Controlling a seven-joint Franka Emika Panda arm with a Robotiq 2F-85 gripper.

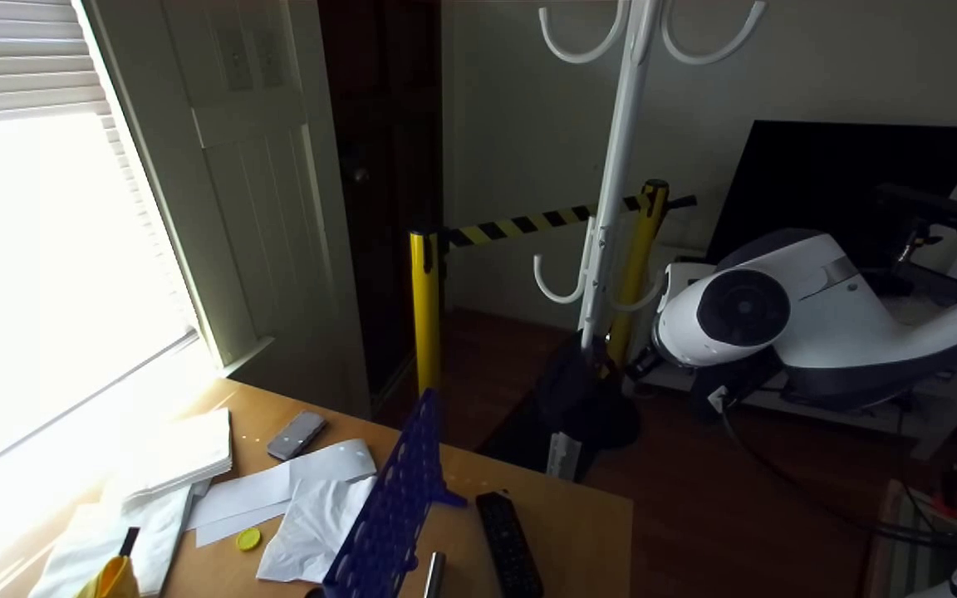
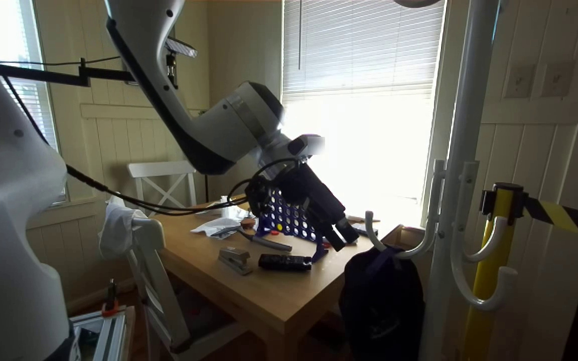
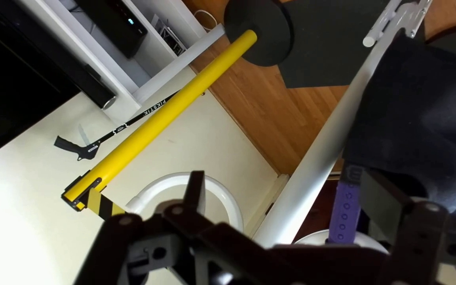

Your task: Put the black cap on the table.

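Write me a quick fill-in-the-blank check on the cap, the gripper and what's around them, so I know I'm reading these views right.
1. The black cap hangs from a ____ of the white coat rack.
2. In the wrist view, the cap's strap is coloured ____.
3. The gripper is not shut but ____.
4. The cap has yet to be laid on the ____, where the black remote lies.

Missing words: hook; purple; open; table.
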